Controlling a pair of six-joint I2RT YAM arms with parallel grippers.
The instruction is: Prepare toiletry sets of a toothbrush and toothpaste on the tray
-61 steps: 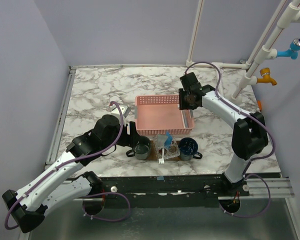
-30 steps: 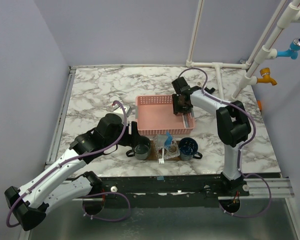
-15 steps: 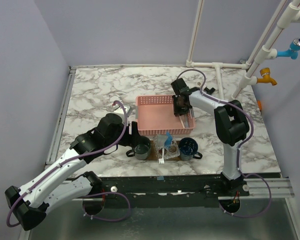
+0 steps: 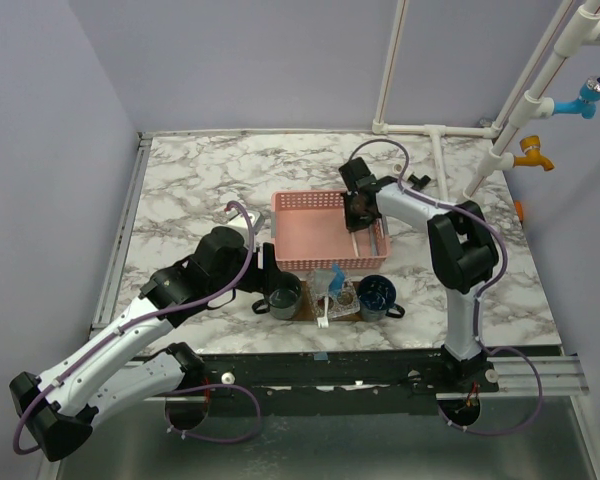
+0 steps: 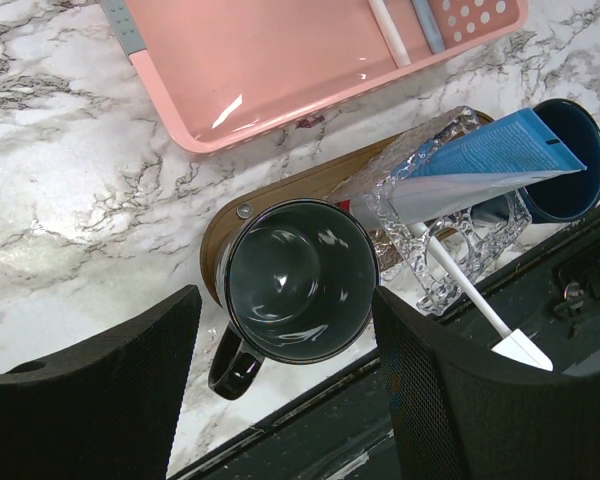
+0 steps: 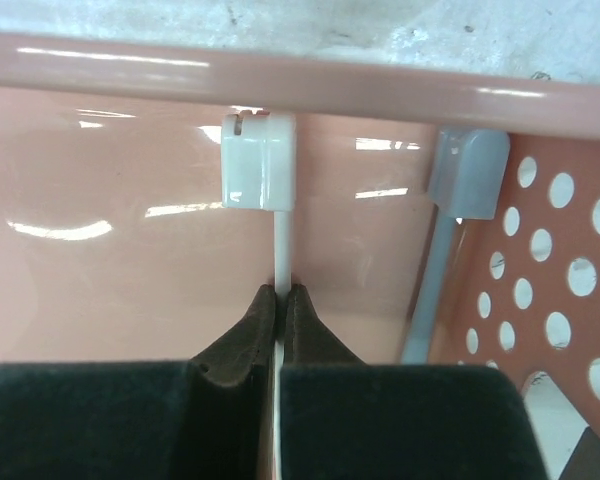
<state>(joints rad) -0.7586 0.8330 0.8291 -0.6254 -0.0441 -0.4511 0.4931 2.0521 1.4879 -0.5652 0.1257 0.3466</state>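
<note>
Right wrist view: the toothbrush (image 6: 260,170) is pinched by its thin handle in the right claw (image 6: 280,292), closed tight low inside the pink basket (image 6: 280,80), presumably for lifting out. The left claw (image 5: 285,320) is held spread wide over the mug (image 5: 295,280) on the tray (image 5: 280,195).

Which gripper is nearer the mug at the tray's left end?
Left. The left gripper hovers over the mug; the right gripper is in the pink basket, pinching a toothbrush.
</note>
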